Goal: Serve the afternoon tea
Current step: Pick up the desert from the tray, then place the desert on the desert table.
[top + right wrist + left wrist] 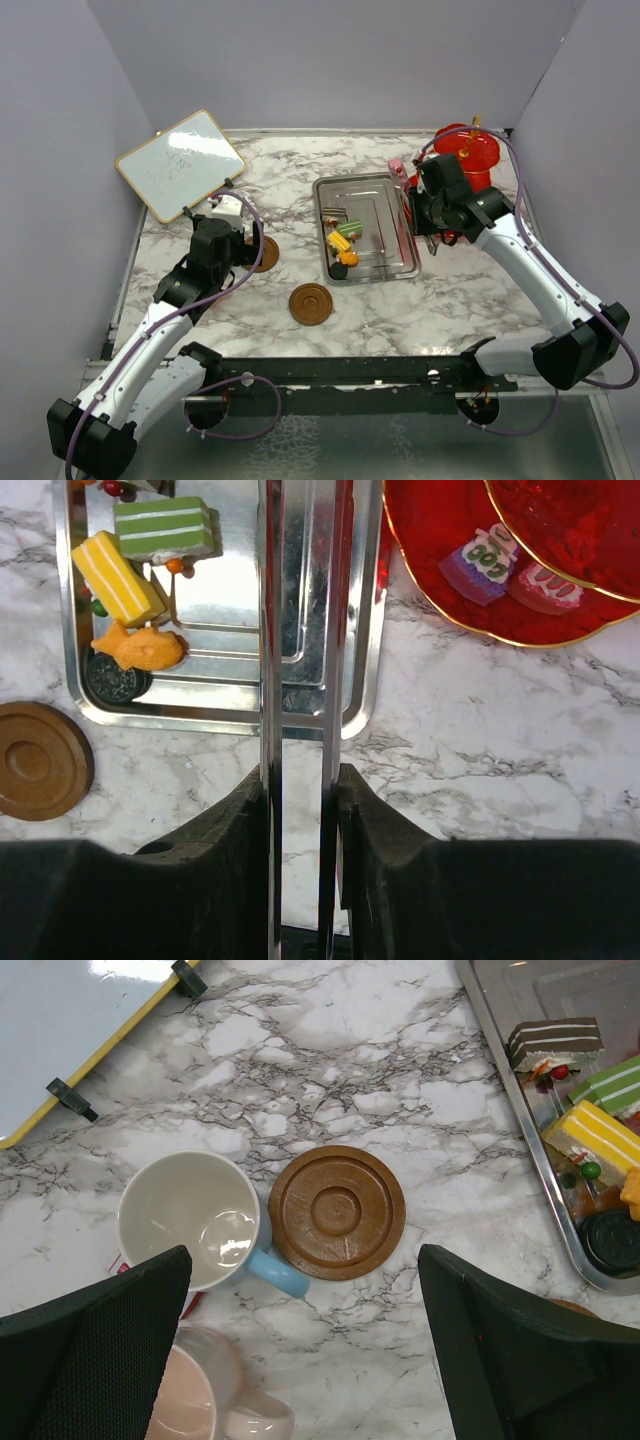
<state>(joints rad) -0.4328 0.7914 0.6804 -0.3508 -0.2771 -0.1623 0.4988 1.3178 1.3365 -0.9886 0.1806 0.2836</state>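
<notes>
1. At the near edge a black rail [350, 368] carries both arm bases. Beyond it lies the white, grey-veined marble table [450, 300].
2. A round brown saucer [310, 303] sits alone on the marble, near the front left corner of the rectangular steel tray [372, 205].
3. In the tray lie a green striped cake piece [165, 527], a yellow striped cake piece [115, 578], an orange fish-shaped piece [140, 648], a black round biscuit [115, 678] and a brown striped slice [557, 1040].
4. The left gripper [305, 1270] hangs spread wide and holds nothing. It is above the second brown saucer [337, 1212], which is just beside the handle of the blue cup [190, 1220]. The pink cup [200, 1390] stands nearer still.
5. The right gripper [303, 775] is pinched on shiny steel tongs [270, 630], whose blades are drawn narrow over the tray's right side.
6. Far right stands the red translucent tiered stand [470, 150], with a purple piece [485, 565] and a pink piece [545, 585] on one tier. Far left lies the wood-framed whiteboard [180, 163]. Plain lavender walls [330, 60] close in three sides.
7. The tongs' tips run off the wrist view's top edge. From above, the left arm covers most of the cups. The marks on the whiteboard are too faint to read.
</notes>
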